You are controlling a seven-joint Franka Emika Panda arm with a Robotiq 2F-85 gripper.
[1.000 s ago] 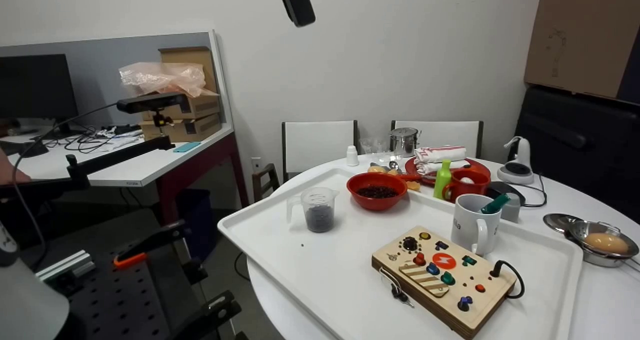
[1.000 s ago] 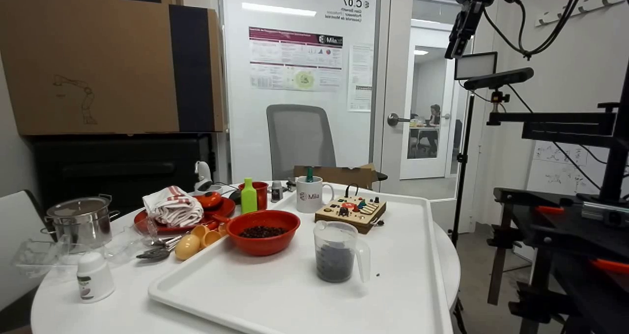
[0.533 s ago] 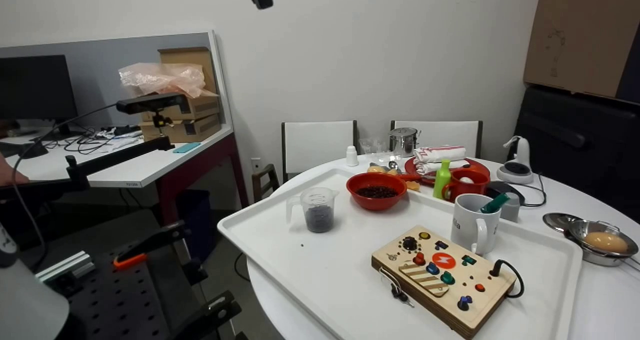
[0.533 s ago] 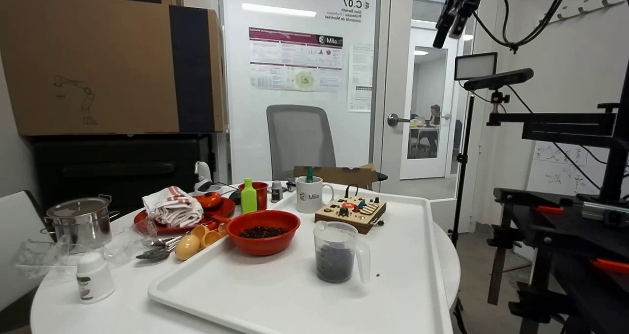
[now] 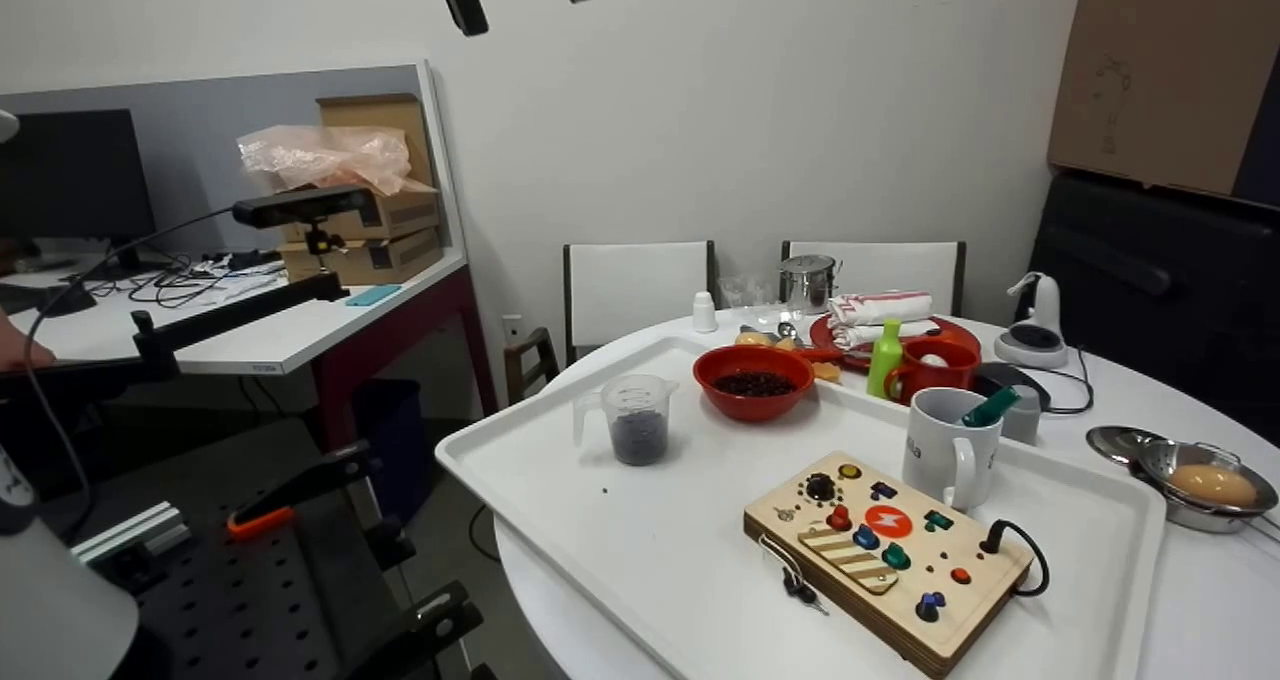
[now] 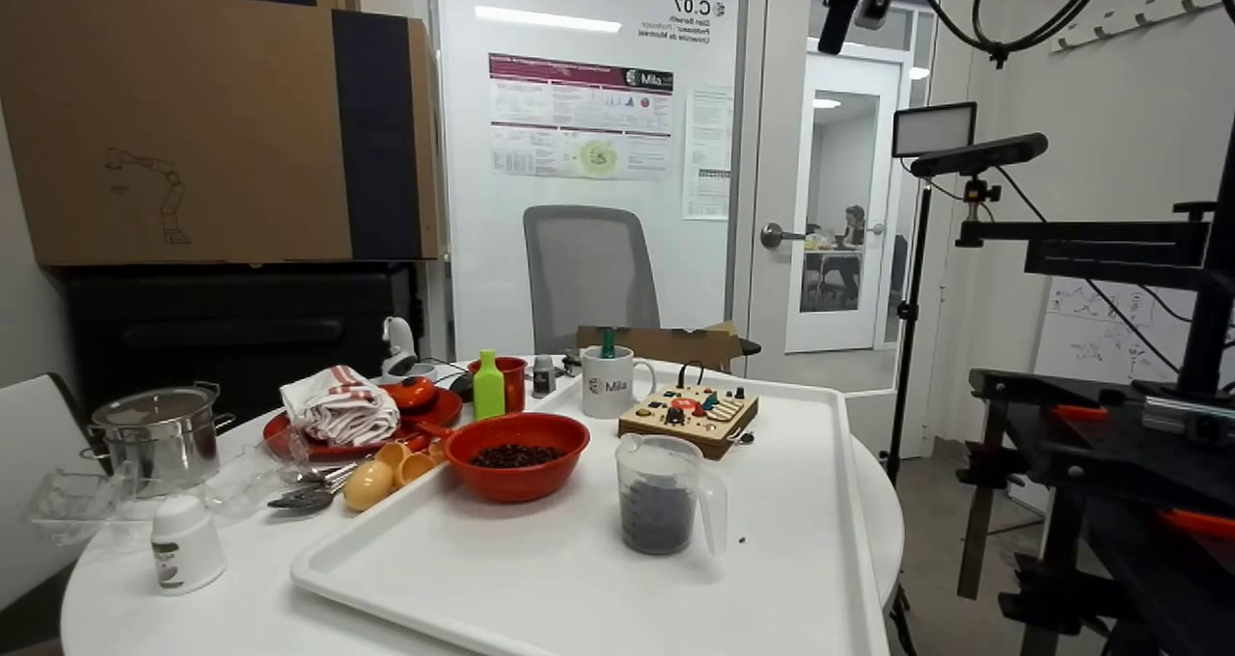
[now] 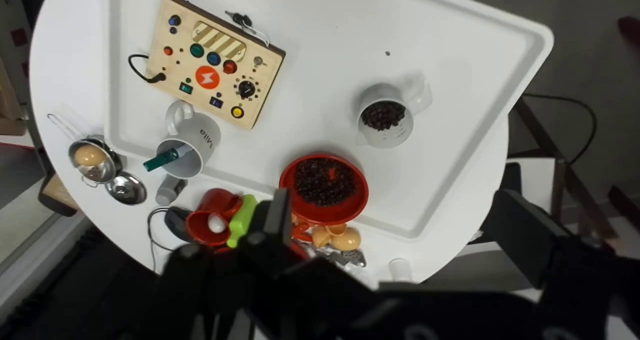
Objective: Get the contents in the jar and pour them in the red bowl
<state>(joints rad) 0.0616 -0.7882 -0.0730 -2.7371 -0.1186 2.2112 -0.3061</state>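
Observation:
The clear jar [image 5: 640, 392], a measuring cup with a handle, stands upright on the white tray, also in an exterior view [image 6: 659, 453] and the wrist view [image 7: 398, 134]. Its dark contents [image 7: 383, 115] fill the lower part and look like small beans. The red bowl [image 5: 757, 408] stands beside it, also in an exterior view [image 6: 518, 487] and the wrist view [image 7: 345, 212]; dark pieces [image 7: 324, 182] lie inside, with a small red spot among them. My gripper [image 5: 527, 12] is high above the table, open and empty, also in an exterior view [image 6: 851, 35]; in the wrist view its fingers [image 7: 392, 197] are wide apart.
The white tray [image 5: 560, 550] also holds a wooden switch box [image 5: 885, 555] and a white mug [image 5: 945, 450]. Behind the bowl are a green bottle [image 6: 488, 391], a red cup [image 5: 935, 365], egg shells [image 6: 376, 478] and a towel [image 6: 338, 405]. One dark piece [image 7: 387, 53] lies near the jar.
My gripper has moved left in both exterior views, and upward in one of them. Its fingers look turned and are closer together in view. The jar and bowl have not moved.

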